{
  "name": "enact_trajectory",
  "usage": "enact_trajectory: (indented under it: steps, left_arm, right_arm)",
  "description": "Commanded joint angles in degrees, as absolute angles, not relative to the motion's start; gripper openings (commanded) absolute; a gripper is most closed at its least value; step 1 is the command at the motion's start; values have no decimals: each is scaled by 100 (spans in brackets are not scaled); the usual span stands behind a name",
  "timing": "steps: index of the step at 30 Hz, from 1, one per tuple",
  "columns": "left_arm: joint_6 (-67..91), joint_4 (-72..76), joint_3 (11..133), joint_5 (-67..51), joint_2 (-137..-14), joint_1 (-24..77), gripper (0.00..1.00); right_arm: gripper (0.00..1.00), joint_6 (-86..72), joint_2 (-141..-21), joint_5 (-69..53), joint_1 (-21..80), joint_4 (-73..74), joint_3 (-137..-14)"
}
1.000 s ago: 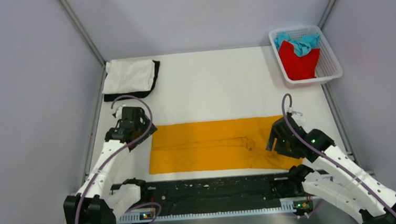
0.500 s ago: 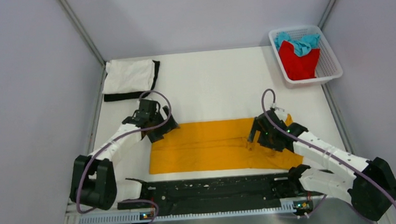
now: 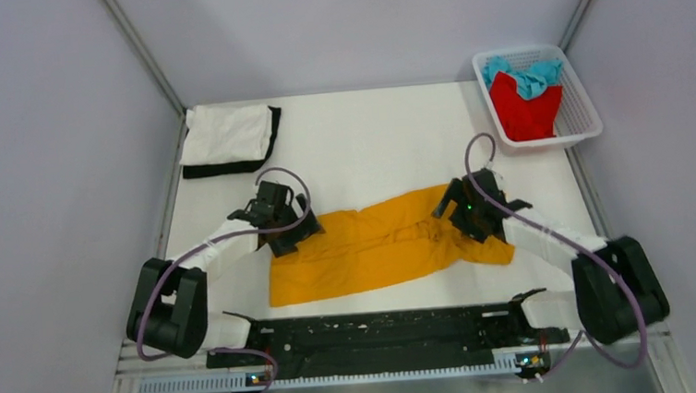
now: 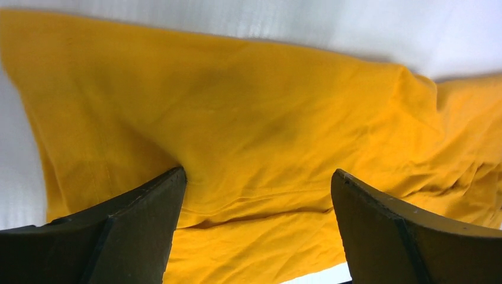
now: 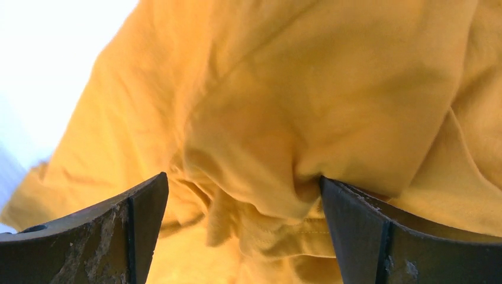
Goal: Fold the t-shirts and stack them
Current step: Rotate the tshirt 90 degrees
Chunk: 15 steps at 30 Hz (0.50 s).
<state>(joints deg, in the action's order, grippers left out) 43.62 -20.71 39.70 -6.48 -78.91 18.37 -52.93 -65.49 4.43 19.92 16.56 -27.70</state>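
The orange-yellow t-shirt (image 3: 375, 245) lies rumpled and slanted across the table's middle. My left gripper (image 3: 287, 230) is open, with its fingers set down on the shirt's left far corner. In the left wrist view (image 4: 257, 174) cloth (image 4: 254, 112) spans the wide gap between the fingers. My right gripper (image 3: 462, 213) is open on the shirt's right far part. In the right wrist view (image 5: 244, 177) a bunched fold with a stitched hem (image 5: 284, 213) sits between the jaws. A folded white t-shirt (image 3: 227, 131) lies on a black t-shirt (image 3: 231, 166) at the back left. The red t-shirt (image 3: 525, 108) and the teal t-shirt (image 3: 525, 75) are in the basket.
A white mesh basket (image 3: 588, 115) stands at the back right corner. A black rail (image 3: 382, 333) runs along the near edge between the arm bases. Grey walls close in the table on the left, back and right.
Both arms swung inward onto the orange-yellow shirt. The shirt was flat and rectangular; now it is wrinkled and skewed, its right end drawn toward the back.
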Motion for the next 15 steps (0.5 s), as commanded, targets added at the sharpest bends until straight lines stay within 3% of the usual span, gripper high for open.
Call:
enact_trajectory:
  steps: [1,8,15]
  left_arm:
    - [4971,-2144,3722,-558,-7550,2279,97]
    - [6057,-1322,3312,-571,-7242,3059,97]
    - [6665,-476,3792,-623,-8378,4266,97]
  right_arm:
    - [99,-4265,-8920,303,1715,457,-3838]
    - [99,-3123,-11853,-1095,1430,763,-7278]
    - [99,-2025,-14082,-1556,1858,2234,-11031]
